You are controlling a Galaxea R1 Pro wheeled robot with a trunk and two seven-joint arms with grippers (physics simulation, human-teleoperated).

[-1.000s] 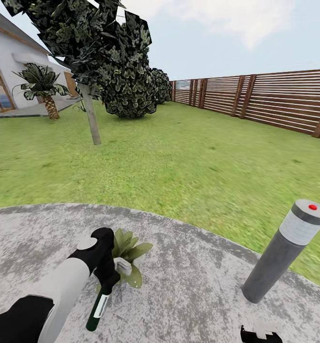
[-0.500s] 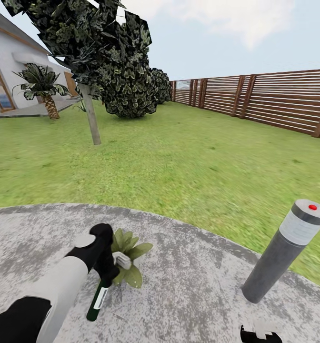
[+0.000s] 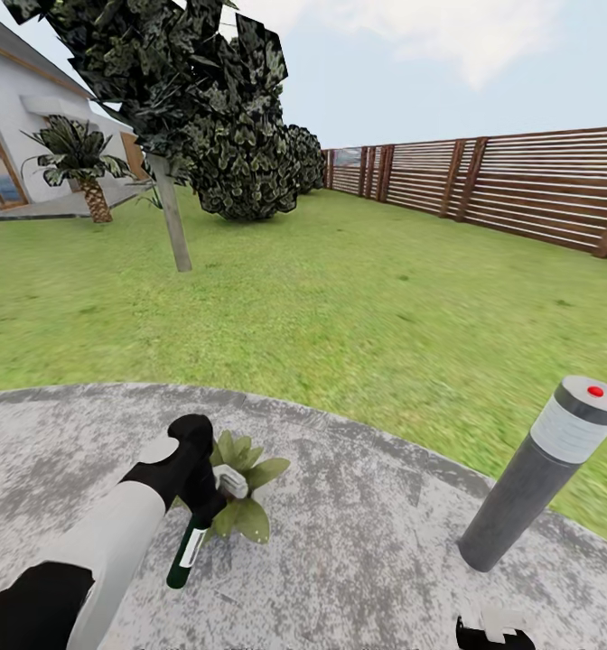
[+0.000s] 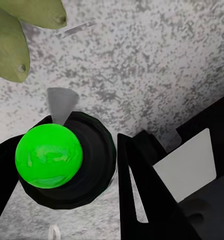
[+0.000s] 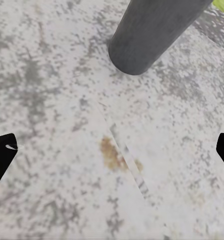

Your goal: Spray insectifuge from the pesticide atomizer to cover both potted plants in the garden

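Observation:
The pesticide atomizer point(image 3: 186, 552), a slim dark green bottle with a white label, hangs tilted from my left gripper point(image 3: 210, 502), which is shut on its top end. The bottle's lower end is close to the round paving point(image 3: 367, 542). Right beside the gripper is a potted plant point(image 3: 249, 473), a low rosette of light-green leaves. In the left wrist view the atomizer point(image 4: 67, 165) appears as a dark round body with a bright green ball, held between the black fingers point(image 4: 142, 195), and plant leaves point(image 4: 12, 50) lie close by. My right gripper point(image 5: 112, 150) is open over bare paving.
A tall grey post lamp point(image 3: 538, 474) with a red dot stands on the paving at the right, its base point(image 5: 152, 35) just ahead of my right gripper. Beyond lie the lawn point(image 3: 358, 307), a tree trunk point(image 3: 172, 221), dark bushes, a palm, a house and a brown slatted fence point(image 3: 520, 190).
My left gripper has carried the atomizer slightly forward and up, closer to the plant's leaves. The head view has shifted a little. The right gripper has stayed put.

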